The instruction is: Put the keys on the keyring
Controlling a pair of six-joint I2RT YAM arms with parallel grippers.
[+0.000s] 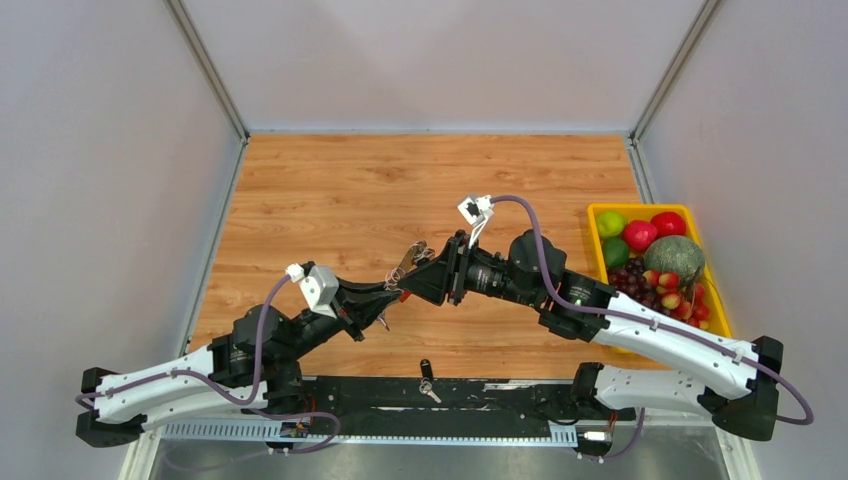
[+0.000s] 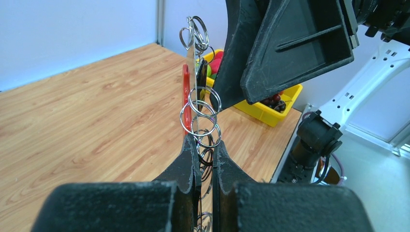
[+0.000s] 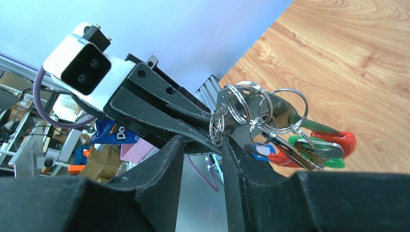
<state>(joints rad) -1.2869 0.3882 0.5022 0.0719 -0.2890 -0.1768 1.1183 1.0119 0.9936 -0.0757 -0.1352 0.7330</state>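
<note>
Over the wooden tabletop (image 1: pixel 330 190), the left hand (image 2: pixel 205 145) pinched the keyring (image 2: pixel 186 92) aloft while the right hand (image 3: pixel 200 142), partly spread, hovered at its rings; threading likely needed one ring pried open.

keyring (image 3: pixel 283 118): shiny silver metal rings, glossy red plastic loop
table (image 1: pixel 340 190): smooth matt wood grain
left gripper (image 2: pixel 205 143): matt black plastic, scuffed

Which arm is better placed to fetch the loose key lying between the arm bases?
The right, probably. The left fingers are shut on the keyring and hold it up. The right fingers stand apart beside its rings and seem to grip nothing, so they could fetch the key.
</note>
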